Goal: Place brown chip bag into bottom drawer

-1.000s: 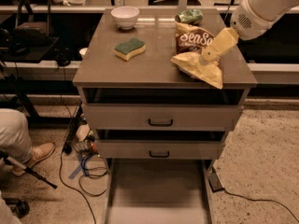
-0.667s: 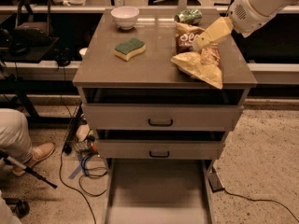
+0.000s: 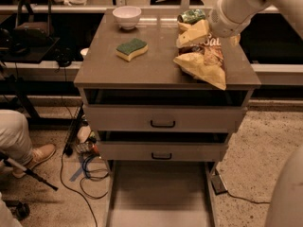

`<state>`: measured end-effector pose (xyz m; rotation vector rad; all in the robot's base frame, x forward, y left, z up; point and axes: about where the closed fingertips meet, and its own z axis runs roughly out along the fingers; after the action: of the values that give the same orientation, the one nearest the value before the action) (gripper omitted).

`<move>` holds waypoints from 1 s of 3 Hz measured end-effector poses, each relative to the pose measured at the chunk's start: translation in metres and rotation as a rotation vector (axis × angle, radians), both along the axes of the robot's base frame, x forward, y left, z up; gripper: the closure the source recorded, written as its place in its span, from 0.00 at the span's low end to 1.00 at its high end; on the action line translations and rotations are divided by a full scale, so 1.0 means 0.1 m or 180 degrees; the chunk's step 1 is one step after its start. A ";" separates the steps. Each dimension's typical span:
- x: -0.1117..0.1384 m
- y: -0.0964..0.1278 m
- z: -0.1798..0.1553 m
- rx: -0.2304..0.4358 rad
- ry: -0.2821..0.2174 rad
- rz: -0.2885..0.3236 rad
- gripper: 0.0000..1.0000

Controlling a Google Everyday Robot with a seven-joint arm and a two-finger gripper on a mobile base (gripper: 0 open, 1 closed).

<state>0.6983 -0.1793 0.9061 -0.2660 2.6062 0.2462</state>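
Over at the left edge a trouser leg and a tan shoe [image 3: 35,155] could be seen on the floor, nothing to do with the job. On the grey cabinet [image 3: 156,74] a white bowl [image 3: 127,17] was parked at the upper left of the top, with a green and yellow sponge [image 3: 131,48] just below it. Bottom middle of the frame, the bottom drawer [image 3: 158,193] was pulled right out, so the drop spot was ready.

Further right, the gripper [image 3: 189,34] was held low over the upper right of the cabinet top, right at the top edge of the brown chip bag [image 3: 206,67], with a green can [image 3: 191,15] just behind it. The jaws stood wide open, tbh. The step was judged to be the grab itself: the bag was lying on the cabinet top, not lifted yet. Next, a firm pinch on the crumpled foil would be needed, then a lift clear of the front edge and a lowering into the open drawer.

The bag was seen as a crumpled, dark brown and tan thing with white lettering, one pale corner poking over the front right edge of the top. It'd probably be crinkly and slippery
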 end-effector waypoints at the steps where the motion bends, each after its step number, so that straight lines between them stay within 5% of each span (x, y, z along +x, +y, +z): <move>1: 0.21 0.15 -0.21 -0.0160 0.0096 -0.0317 0.00; 2: 0.32 0.23 -0.32 -0.0318 0.0145 -0.0469 0.00; 3: 0.41 0.33 -0.49 -0.0469 0.0214 -0.0545 0.18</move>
<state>0.7397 -0.1463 0.8573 -0.0853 2.6986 0.0032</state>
